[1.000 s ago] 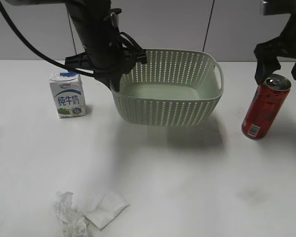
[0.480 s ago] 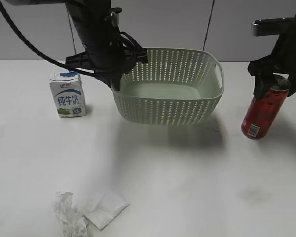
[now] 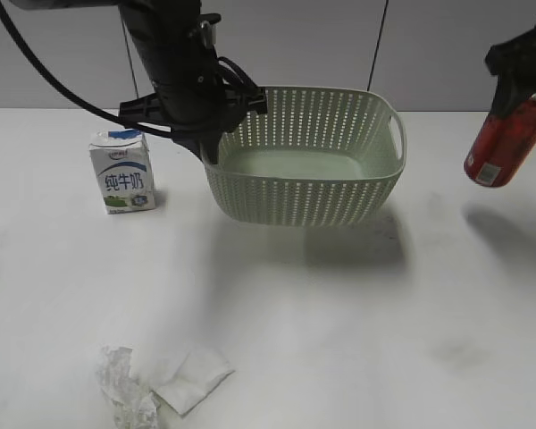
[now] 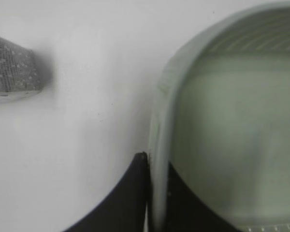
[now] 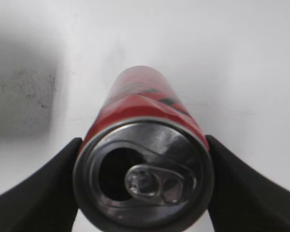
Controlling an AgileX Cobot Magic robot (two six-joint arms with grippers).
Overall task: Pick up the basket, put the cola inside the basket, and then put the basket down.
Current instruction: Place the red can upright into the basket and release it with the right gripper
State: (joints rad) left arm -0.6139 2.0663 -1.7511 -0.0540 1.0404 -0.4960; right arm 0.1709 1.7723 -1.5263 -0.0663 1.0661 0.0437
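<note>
Above the table at far right, my right gripper point(image 5: 142, 186) clamps the cola point(image 3: 507, 138) near its top, so it hangs tilted and could swing or slip. My left gripper point(image 4: 152, 166) pinches the basket point(image 3: 308, 161) rim, holding it off the table point(image 3: 339, 313); that one-sided hold may let it tip when the can drops in.
</note>
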